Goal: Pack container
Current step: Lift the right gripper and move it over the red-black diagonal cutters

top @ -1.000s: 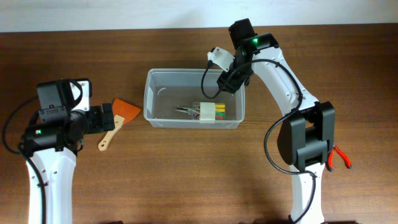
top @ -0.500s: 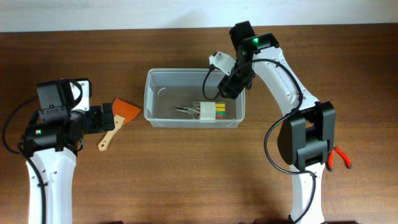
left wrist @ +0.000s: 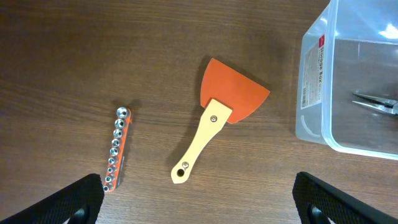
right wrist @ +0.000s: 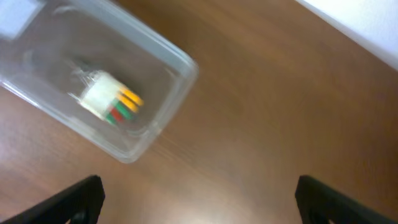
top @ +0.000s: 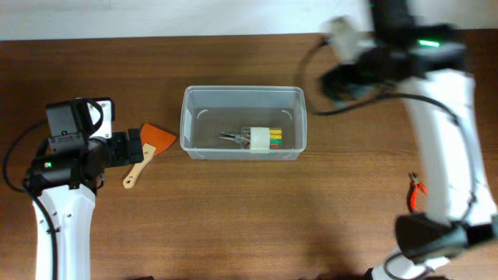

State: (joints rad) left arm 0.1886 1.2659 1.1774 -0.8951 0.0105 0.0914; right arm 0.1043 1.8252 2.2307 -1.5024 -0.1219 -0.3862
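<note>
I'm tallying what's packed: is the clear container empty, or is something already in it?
Not empty. On the floor of the container lie a packet of coloured bits and a metal tool; the orange scraper lies outside it.

Setting: robot lab or workshop bench; evidence: two white-and-black arms, left arm [top: 64, 214] and right arm [top: 445, 132], standing at wood-grain desk [top: 233, 218]; plain white wall [top: 156, 15] behind; hand tools laid out: orange scraper [left wrist: 227, 118], socket rail [left wrist: 116, 149], red-handled pliers [top: 416, 194]; clear container [top: 243, 91] mid-desk.

container [top: 184, 120] 1 | scraper [left wrist: 233, 94] 1 | socket rail [left wrist: 115, 148] 1 | coloured-bit packet [top: 265, 139] 1 | metal-tipped tool [top: 231, 138] 1 | red-handled tool [top: 412, 196] 1
</note>
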